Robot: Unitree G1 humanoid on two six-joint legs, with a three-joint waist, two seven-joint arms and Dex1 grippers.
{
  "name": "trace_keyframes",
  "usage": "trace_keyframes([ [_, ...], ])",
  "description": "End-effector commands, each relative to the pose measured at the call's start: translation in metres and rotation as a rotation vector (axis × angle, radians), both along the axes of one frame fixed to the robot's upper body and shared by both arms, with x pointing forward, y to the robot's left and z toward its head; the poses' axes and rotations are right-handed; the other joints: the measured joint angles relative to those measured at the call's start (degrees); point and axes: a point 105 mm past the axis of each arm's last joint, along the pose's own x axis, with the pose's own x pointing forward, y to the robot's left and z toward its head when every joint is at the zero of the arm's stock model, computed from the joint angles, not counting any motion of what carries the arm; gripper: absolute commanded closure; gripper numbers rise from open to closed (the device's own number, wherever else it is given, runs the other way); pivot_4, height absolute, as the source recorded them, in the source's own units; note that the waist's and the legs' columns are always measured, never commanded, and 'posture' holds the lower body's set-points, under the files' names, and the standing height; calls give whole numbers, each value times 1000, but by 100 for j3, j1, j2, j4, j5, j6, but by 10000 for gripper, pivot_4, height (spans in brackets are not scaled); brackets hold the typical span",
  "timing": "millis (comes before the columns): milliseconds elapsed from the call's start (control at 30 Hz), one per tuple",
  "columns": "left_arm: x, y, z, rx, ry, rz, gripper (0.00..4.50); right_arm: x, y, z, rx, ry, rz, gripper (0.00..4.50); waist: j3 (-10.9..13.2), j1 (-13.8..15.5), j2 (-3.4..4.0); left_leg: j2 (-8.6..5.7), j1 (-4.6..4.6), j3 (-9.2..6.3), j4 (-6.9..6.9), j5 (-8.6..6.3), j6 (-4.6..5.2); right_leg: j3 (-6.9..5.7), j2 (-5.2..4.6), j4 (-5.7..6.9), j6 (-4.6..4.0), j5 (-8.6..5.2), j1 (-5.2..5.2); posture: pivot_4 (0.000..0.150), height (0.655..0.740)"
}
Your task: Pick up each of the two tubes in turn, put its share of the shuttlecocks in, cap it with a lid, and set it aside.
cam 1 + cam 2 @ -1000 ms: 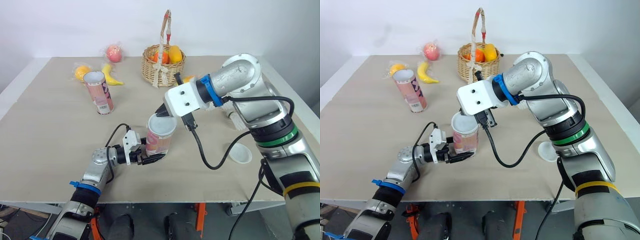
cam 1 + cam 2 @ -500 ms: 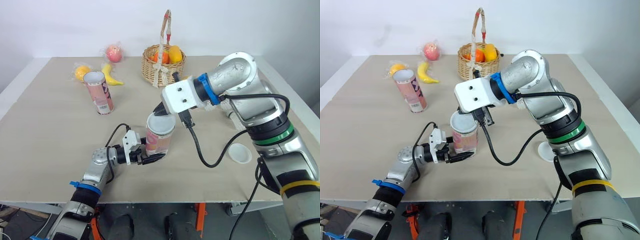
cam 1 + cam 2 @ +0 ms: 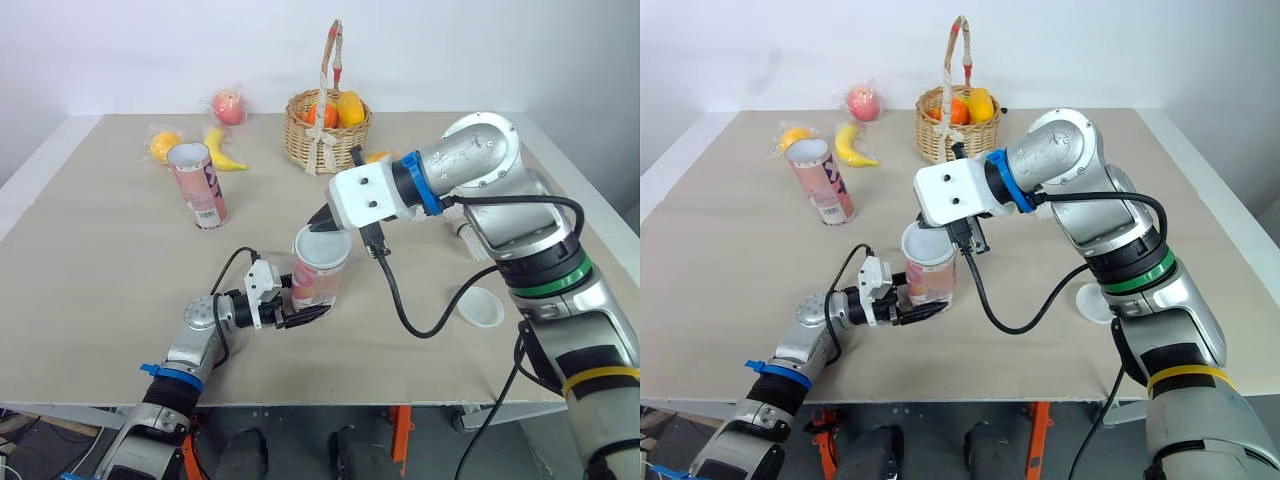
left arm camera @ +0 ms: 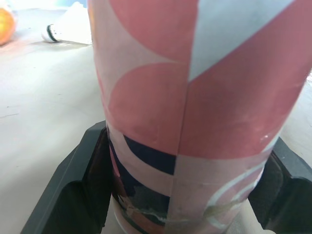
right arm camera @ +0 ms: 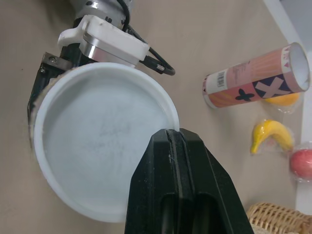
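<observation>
We held the tube (image 3: 318, 282) on the tabletop (image 3: 100, 270), left hand (image 3: 301, 314) clamped round its base, right hand (image 3: 326, 222) pinching the lid (image 5: 97, 146) by its rim over the mouth; edge-held, it could seat crooked.

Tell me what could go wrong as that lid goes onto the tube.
The right pincer grips the lid only at one edge of its rim, so it may go on crooked or slip free. The left pincer holds the tube low, near its base; a sideways push at the top could tip it on the table.
</observation>
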Motion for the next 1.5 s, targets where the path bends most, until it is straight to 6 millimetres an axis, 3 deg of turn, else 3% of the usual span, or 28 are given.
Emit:
trace_keyframes([
  [33, 3, 5, 12, -65, -18, 35, 12355, -5, 0, 7, 28, -37, 2, 45000, 0, 0, 0, 0, 0, 0, 0, 0, 0, 0, 0, 0, 0, 0, 0, 1500, 7400],
  [433, 5, 5, 12, -57, -20, 31, 12355, -10, -1, 7, 67, -12, -19, 45000, 0, 1, 0, -1, -1, 0, 0, 0, 0, 1, -1, 0, 1, -1, 0, 1500, 7400],
  [1033, 3, 3, 7, -37, -17, 11, 12355, 3, 4, 30, 196, -61, -83, 45000, 0, 1, -1, -1, -1, 0, 0, 0, -1, 2, 1, 0, 0, -1, -1, 1500, 7400],
  [1500, 3, 4, 4, -27, -21, 12, 12355, -5, -3, 15, 132, -18, -71, 45000, 0, 1, -1, 0, -2, 0, -1, 0, -1, 2, 2, 0, 1, -2, -1, 1500, 7400],
])
